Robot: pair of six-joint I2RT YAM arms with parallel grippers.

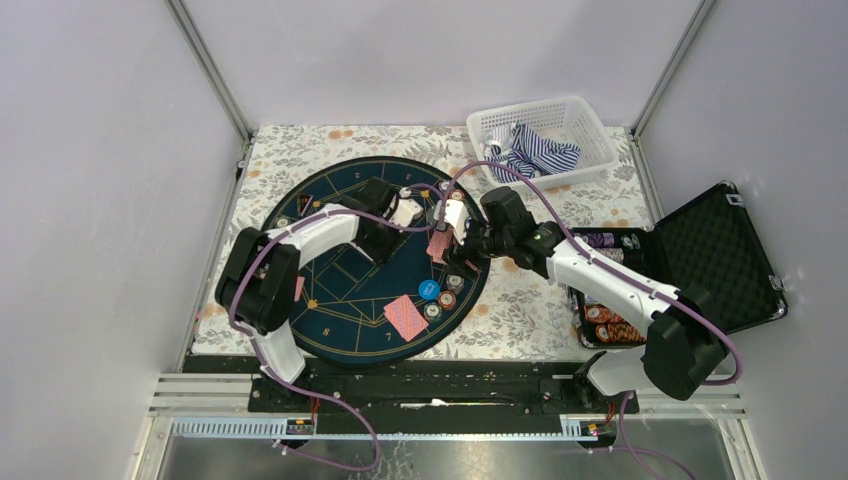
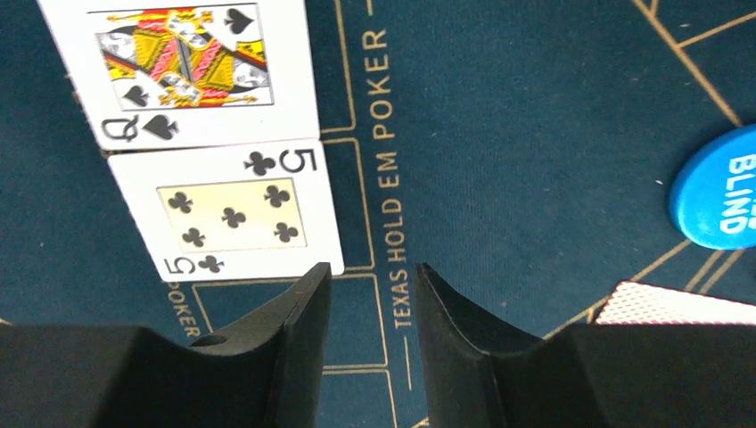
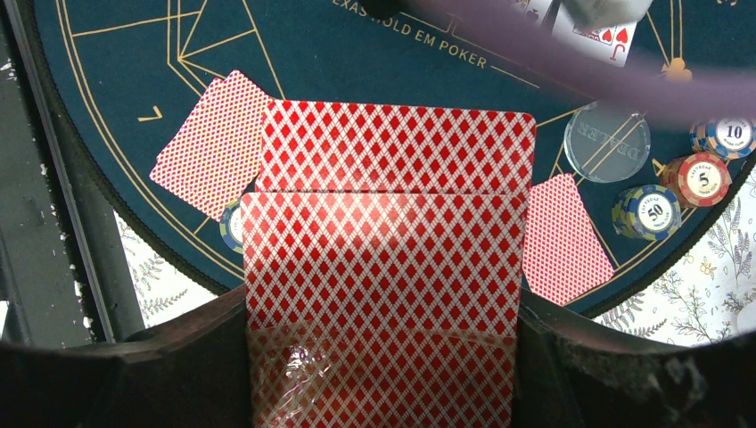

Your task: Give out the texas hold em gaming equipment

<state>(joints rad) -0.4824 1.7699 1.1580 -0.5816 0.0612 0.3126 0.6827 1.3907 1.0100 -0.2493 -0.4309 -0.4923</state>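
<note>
Stack of red-backed cards [image 3: 390, 241], white diamond lattice, in right gripper [image 3: 383, 352].

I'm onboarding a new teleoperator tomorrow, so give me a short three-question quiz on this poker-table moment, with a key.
1. True or false: the left hand grips a playing card.
2. Which face-up card lies nearest the left hand? A. queen of spades B. white five of clubs playing card C. ace of hearts
3. Fill in: the right hand is shut on a stack of diamond-patterned playing cards with ____ backs.
Key: 1 false, it is open and empty; 2 B; 3 red.
</note>
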